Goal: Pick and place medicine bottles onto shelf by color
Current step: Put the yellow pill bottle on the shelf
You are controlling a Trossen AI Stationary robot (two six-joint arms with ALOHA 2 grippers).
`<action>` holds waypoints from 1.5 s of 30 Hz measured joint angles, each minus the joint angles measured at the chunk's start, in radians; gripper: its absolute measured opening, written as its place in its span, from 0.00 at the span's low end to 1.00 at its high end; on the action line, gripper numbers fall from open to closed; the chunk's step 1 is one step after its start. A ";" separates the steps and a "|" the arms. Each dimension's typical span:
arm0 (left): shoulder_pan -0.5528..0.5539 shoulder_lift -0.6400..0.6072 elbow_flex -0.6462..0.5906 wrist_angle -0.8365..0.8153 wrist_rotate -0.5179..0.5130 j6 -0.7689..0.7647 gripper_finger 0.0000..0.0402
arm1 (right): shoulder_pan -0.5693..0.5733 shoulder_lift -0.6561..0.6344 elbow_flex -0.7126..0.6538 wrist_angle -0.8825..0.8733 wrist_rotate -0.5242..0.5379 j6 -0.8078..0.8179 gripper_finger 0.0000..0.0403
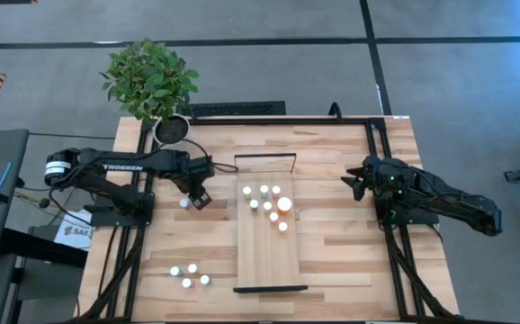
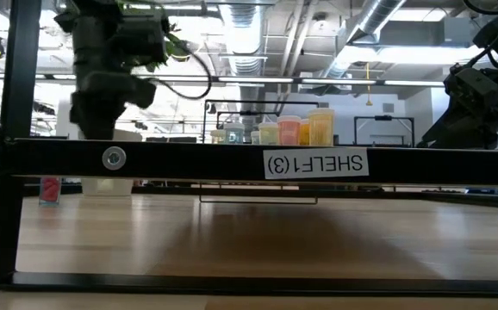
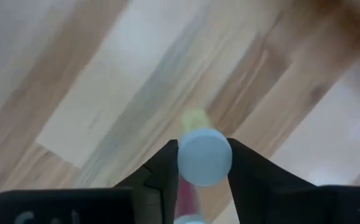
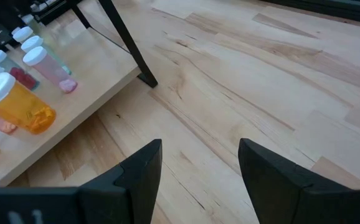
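**White-capped bottle held beside the shelf, ready to be sorted**

White cap between dark fingers: the left gripper (image 3: pixel 203 163) is closed on a small medicine bottle (image 3: pixel 205 157), hanging over bare tabletop just left of the shelf (image 1: pixel 269 256), as the high view places it (image 1: pixel 197 197). The body under the cap looks yellowish-green, though little of it shows.

Eight bottles already stand clustered at the shelf's far end (image 1: pixel 267 200), the larger orange one (image 4: pixel 18 102) among them; three more wait on the table (image 1: pixel 191 274).

To place this one well, I would carry it high enough to clear the black end frame, set it down beside the yellowish-bodied bottle (image 4: pixel 49 62), and release only once it stands upright, apart from its neighbours.

The right gripper (image 4: pixel 198 165) waits near the right edge, fingers spread wide and empty.
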 joint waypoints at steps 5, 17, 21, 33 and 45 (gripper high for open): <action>-0.032 0.000 0.100 0.004 -0.014 -0.115 0.26 | 0.000 0.000 0.000 0.000 0.000 0.000 0.58; -0.206 0.215 0.429 -0.014 -0.013 -0.276 0.25 | 0.000 0.000 0.000 0.000 0.000 0.000 0.58; -0.247 0.364 0.592 -0.126 -0.005 -0.284 0.26 | 0.000 0.000 0.000 0.000 0.000 0.000 0.58; -0.304 0.661 0.968 -0.284 0.019 -0.334 0.26 | 0.000 0.000 0.000 0.000 0.000 0.000 0.58; -0.323 0.784 1.052 -0.272 0.063 -0.416 0.26 | 0.000 0.000 0.000 0.000 0.000 0.000 0.58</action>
